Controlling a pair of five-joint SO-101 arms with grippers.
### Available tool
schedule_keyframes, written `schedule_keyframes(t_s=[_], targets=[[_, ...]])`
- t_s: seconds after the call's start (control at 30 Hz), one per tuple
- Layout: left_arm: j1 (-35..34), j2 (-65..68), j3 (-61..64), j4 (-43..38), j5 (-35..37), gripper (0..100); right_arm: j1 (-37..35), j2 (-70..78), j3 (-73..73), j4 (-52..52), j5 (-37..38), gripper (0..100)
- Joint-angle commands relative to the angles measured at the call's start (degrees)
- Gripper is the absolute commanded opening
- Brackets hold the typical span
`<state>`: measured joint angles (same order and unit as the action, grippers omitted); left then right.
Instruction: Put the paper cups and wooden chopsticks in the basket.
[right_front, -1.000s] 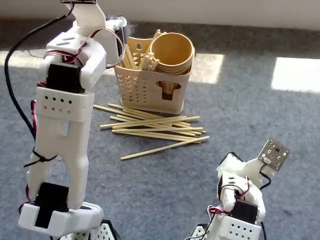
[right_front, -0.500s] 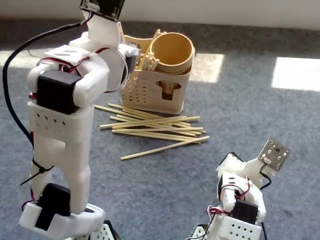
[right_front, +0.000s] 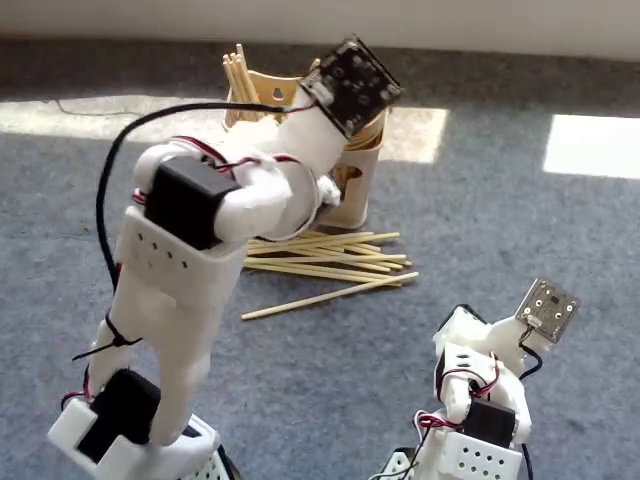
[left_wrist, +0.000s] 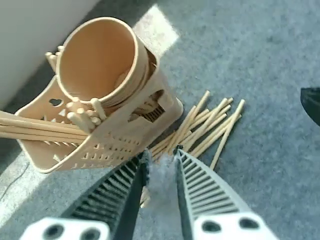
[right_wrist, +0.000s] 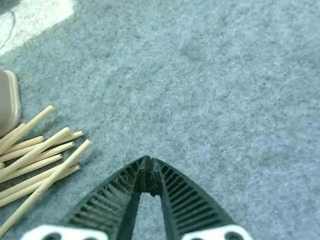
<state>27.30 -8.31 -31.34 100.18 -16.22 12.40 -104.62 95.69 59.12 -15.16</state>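
At upper centre, the basket holds paper cups and some chopsticks; a loose pile lies outside. The left gripper is barely parted, the right gripper closed, both empty.

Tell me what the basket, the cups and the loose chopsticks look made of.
Basket: likely moulded plastic, smooth beige, judging by its neat punched slots. Cups: apparently paper, matte tan, thin rolled rims, nested. Chopsticks: pale bare wood or bamboo, matte, unpainted.

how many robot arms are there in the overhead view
2. The left arm is extended to the basket; the right arm is folded low in the high view's lower right.
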Motion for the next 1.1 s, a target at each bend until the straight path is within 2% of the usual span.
schedule_keyframes(t_s=[0.0, 0.23, 0.33, 0.47, 0.6, 0.87, 1.07], targets=[[3.82, -1.01, 5.93, 0.26, -3.43, 10, 0.57, -0.57, 6.02, -1.8, -0.09, 0.6], [6.9, -0.4, 15.78, -0.35, -5.01, 10, 0.57, -0.57, 6.02, -1.71, -0.09, 0.6], [6.46, -0.4, 22.11, -5.71, -8.18, 10, 0.57, -0.57, 6.02, -1.71, -0.09, 0.6], [4.88, -0.31, 31.25, -15.21, -8.88, 10, 0.57, -0.57, 6.02, -1.71, -0.09, 0.6], [3.56, 1.63, 37.85, -21.71, -14.15, 12, 0.57, -0.57, 6.02, -1.71, -0.09, 0.6], [-2.15, 16.13, 31.96, -24.62, -14.77, 13, 0.57, -0.57, 6.02, -1.71, -0.09, 0.6], [-1.8, 24.57, 26.51, -24.53, -18.64, 13, 0.57, -0.57, 6.02, -1.71, -0.09, 0.6]])
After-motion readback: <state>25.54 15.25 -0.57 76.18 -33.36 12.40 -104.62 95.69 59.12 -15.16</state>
